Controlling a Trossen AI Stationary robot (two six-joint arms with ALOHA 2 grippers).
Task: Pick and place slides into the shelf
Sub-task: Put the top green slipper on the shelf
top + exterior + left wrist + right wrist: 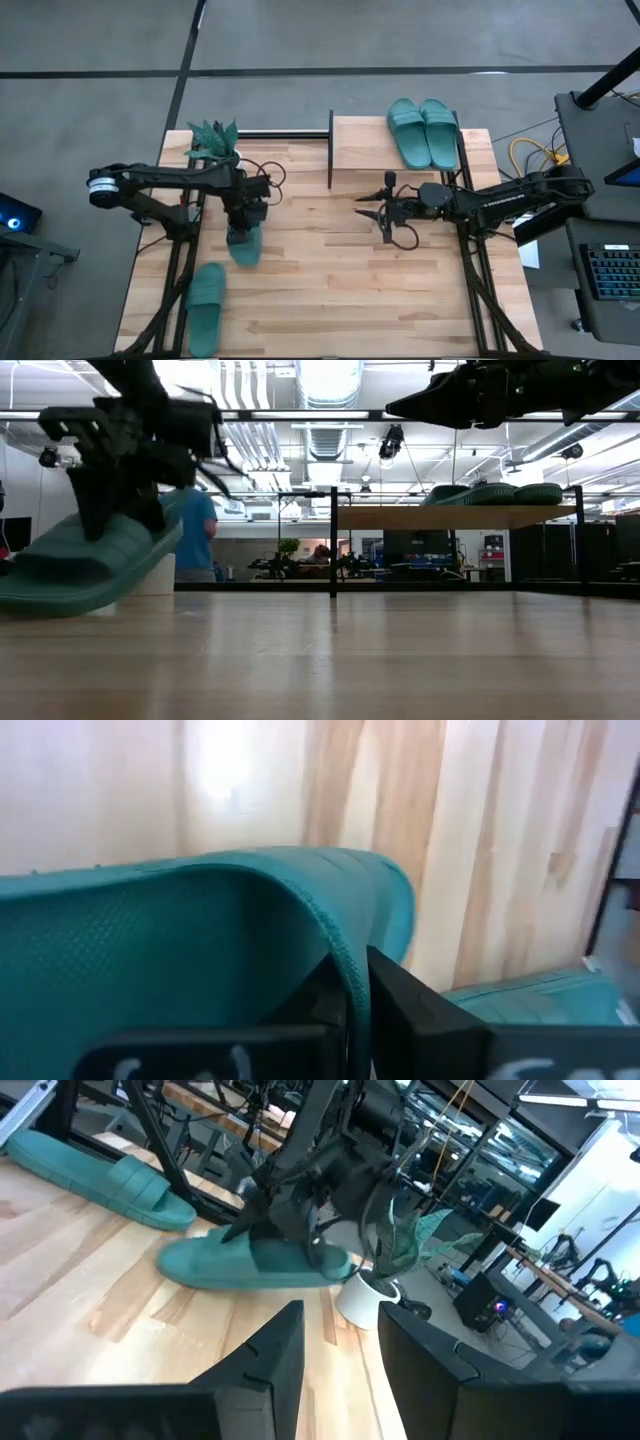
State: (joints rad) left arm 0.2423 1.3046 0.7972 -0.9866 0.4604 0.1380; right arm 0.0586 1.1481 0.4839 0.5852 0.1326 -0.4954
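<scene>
**Already gripped: third slide faces a diagonal trip to the shelf**

Here the left gripper (243,222), near the desk's left edge, is pinched on the strap of a teal slide (245,243), whose long axis runs roughly front to back; in the low view its toe end tilts off the desk. The shelf (362,150) stands at the desk's far edge, away to the right of this slide, and two slides (423,131) already lie side by side on the right end of its top board. A fourth slide (206,299) waits by the front-left corner. The right gripper (383,221) hangs mid-desk, its fingers (283,1348) apart and empty, nearer the shelf.
</scene>
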